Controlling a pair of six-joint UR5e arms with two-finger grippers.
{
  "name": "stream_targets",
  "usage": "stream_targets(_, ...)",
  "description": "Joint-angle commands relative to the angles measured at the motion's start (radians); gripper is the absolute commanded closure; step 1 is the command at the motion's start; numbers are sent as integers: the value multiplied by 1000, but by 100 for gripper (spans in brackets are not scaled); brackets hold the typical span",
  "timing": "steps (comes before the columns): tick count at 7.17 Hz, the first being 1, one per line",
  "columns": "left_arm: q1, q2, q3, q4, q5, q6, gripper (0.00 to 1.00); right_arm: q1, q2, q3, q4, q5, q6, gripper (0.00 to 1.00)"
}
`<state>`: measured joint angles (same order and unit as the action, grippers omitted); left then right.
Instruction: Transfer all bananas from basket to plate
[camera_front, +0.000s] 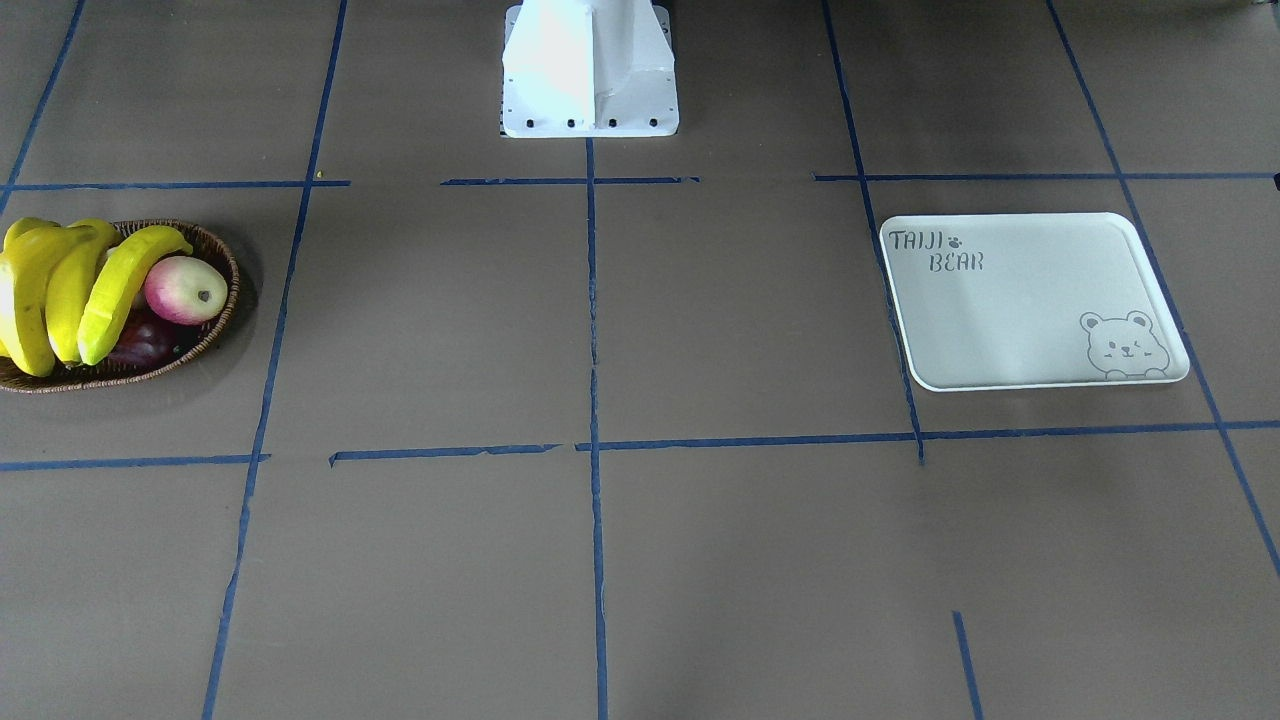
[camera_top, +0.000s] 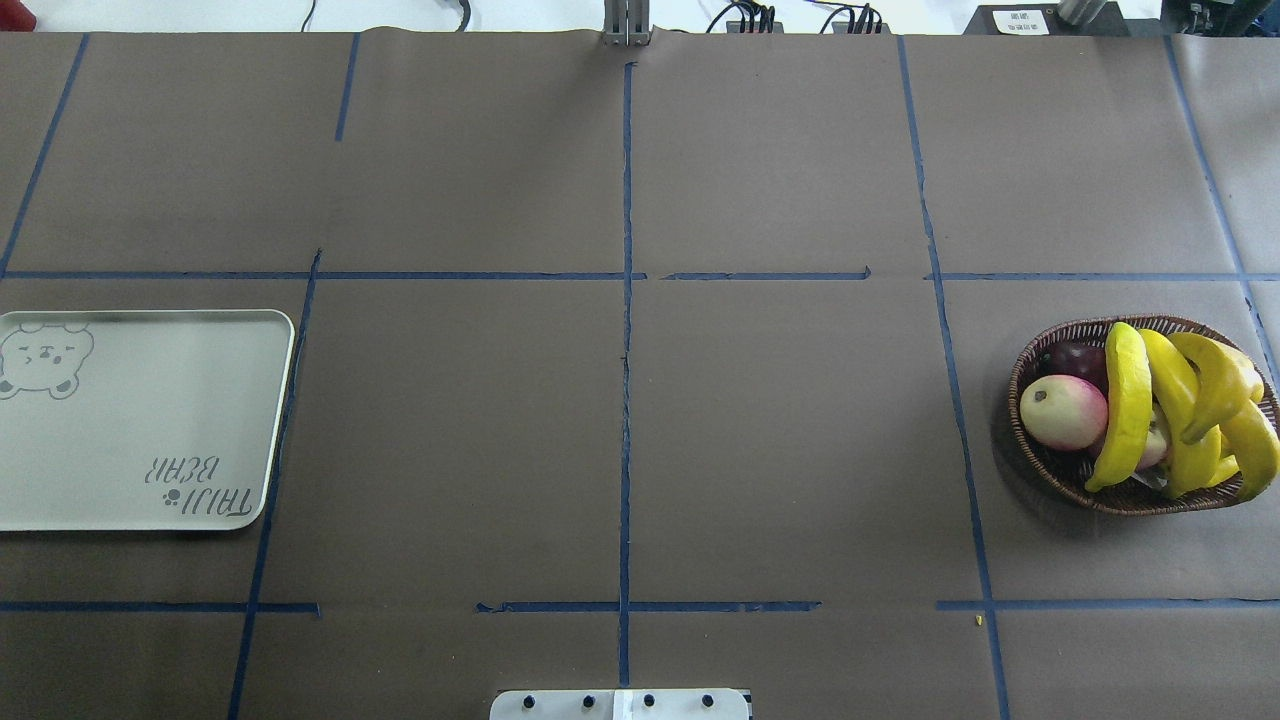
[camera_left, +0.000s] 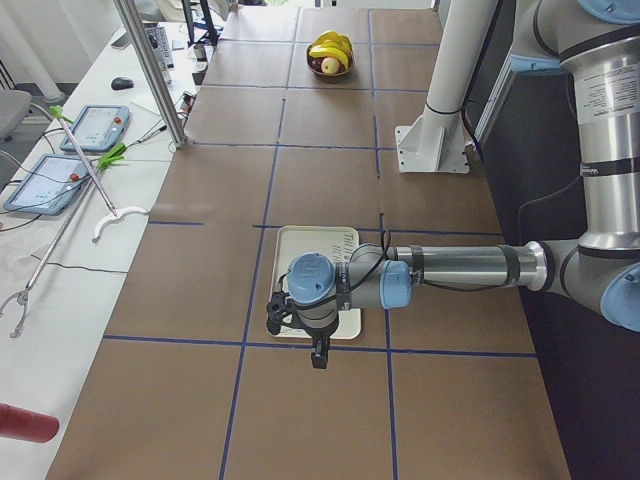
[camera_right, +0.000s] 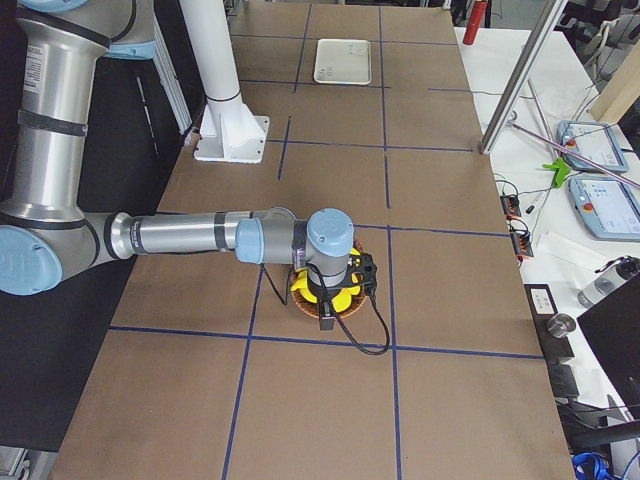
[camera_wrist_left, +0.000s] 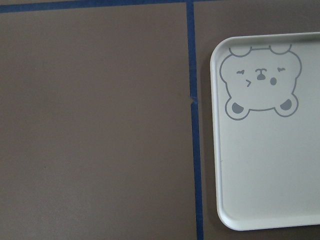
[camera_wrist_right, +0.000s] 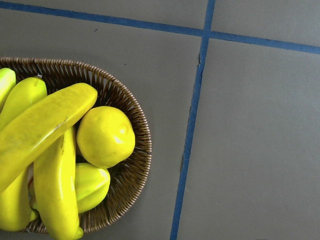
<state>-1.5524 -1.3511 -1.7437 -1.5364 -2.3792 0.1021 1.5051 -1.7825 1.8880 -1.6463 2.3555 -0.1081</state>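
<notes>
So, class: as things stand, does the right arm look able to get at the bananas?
Probably yes: the right arm has its wrist right above the basket, and the bananas lie on top of the other fruit, uncovered.

The bananas (camera_top: 1128, 400) lie heaped on top in the basket (camera_top: 1060, 485), reachable from above, with a pink round fruit (camera_top: 1063, 412) and a dark purple fruit (camera_top: 1078, 358) crowding them on the side toward the table's middle and a round yellow fruit (camera_wrist_right: 105, 136) wedged against the wicker wall. Between basket and plate (camera_top: 150, 440) runs bare brown table (camera_top: 780, 440) crossed only by flat blue tape (camera_top: 627, 400); the white pedestal (camera_front: 590, 70) stands aside at the robot's edge
</notes>
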Motion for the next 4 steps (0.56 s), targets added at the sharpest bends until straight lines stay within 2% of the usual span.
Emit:
stream_targets(1,0,1,4,1,0,-1,0,-41,0,65,45,8,31,0)
stream_targets(3,0,1,4,1,0,-1,0,-100,-2,167,46,7,246,1)
stream_targets(4,0,1,4,1,0,-1,0,-153,-2,186,78,7,356,1)
